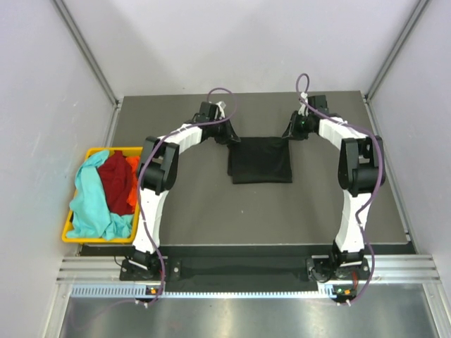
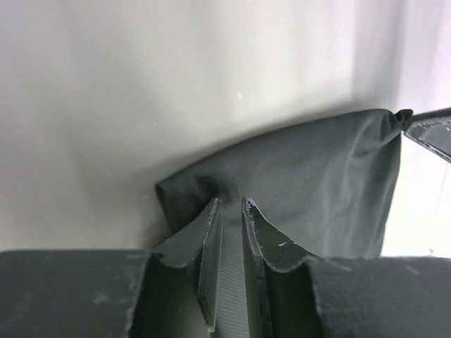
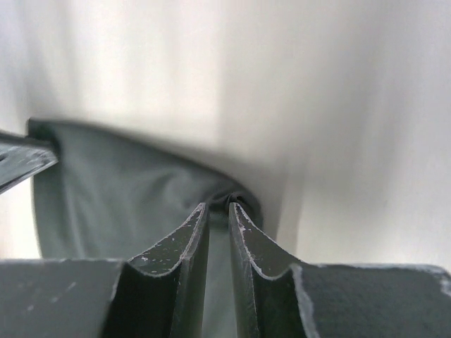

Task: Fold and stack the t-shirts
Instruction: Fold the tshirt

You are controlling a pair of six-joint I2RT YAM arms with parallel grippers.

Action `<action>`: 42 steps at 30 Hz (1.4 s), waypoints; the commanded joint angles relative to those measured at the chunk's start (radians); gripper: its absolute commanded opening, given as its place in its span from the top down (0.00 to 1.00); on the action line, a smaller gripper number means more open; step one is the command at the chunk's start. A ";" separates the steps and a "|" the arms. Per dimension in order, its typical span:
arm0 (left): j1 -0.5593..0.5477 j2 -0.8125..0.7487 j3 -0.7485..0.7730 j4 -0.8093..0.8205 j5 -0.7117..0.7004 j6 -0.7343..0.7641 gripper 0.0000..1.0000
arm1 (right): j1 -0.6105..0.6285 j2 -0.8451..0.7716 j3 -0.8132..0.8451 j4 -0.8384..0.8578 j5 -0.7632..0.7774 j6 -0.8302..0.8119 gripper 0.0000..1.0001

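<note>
You're mid-fold on the black shirt [image 1: 260, 160]: left end effector [image 1: 229, 137] and right end effector [image 1: 291, 132] are each clamped on a far corner, cloth stretched between them, centre-far on the counter [image 1: 190, 211]. Can't tell if its near edge is resting or hanging. In the basket [image 1: 113, 149] at the left edge: teal shirt [image 1: 88, 193], red shirt [image 1: 116, 179], orange shirt [image 1: 132, 169], unfolded. Next move, I'd say: bring both corners toward the near edge together, even tension, release once edges align
</note>
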State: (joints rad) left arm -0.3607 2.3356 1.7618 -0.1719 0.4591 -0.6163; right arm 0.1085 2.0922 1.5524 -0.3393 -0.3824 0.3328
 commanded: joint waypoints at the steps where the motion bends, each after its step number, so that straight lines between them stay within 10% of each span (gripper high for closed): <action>1: 0.008 0.013 0.033 0.045 -0.048 0.044 0.77 | 0.000 0.061 0.081 0.025 0.028 -0.023 0.81; 23: 0.016 -0.117 0.073 -0.170 -0.123 0.046 0.69 | -0.026 -0.171 -0.086 -0.043 -0.033 -0.080 0.51; 42: 0.005 -0.303 -0.383 -0.023 0.058 0.027 0.45 | -0.046 -0.187 -0.236 -0.024 -0.125 -0.147 0.40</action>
State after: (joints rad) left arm -0.3504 2.0262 1.3907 -0.2676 0.4759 -0.5854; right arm 0.0853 1.8965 1.2976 -0.3969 -0.4736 0.2047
